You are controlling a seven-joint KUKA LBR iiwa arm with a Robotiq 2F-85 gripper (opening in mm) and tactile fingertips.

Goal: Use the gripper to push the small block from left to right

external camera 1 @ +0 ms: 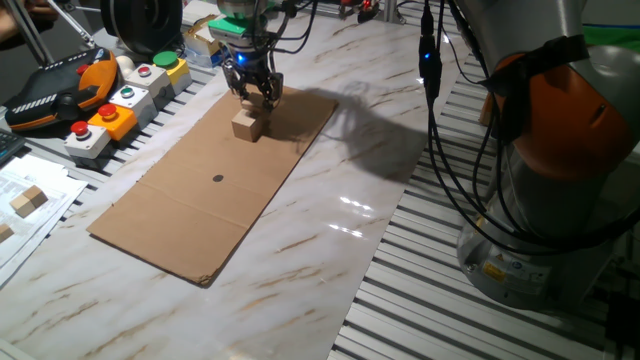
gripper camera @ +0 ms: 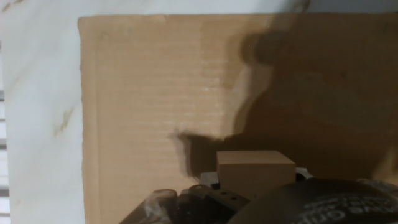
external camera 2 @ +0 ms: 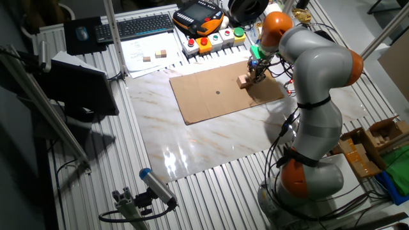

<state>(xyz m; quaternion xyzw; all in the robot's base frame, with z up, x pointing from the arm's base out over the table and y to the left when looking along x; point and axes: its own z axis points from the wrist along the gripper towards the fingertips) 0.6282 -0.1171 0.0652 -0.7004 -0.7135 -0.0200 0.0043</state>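
Small block sits on the cardboard sheet near its far end; gripper low, fingers closed on the block; black dot mid-sheet, well apart.

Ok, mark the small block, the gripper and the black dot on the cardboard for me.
small block [external camera 1: 247, 125]: one fixed view, on its front face.
gripper [external camera 1: 256, 97]: one fixed view, midway between the dark fingertips.
black dot [external camera 1: 218, 179]: one fixed view, on the dot's centre.

Block on cardboard, in the hand's grip.
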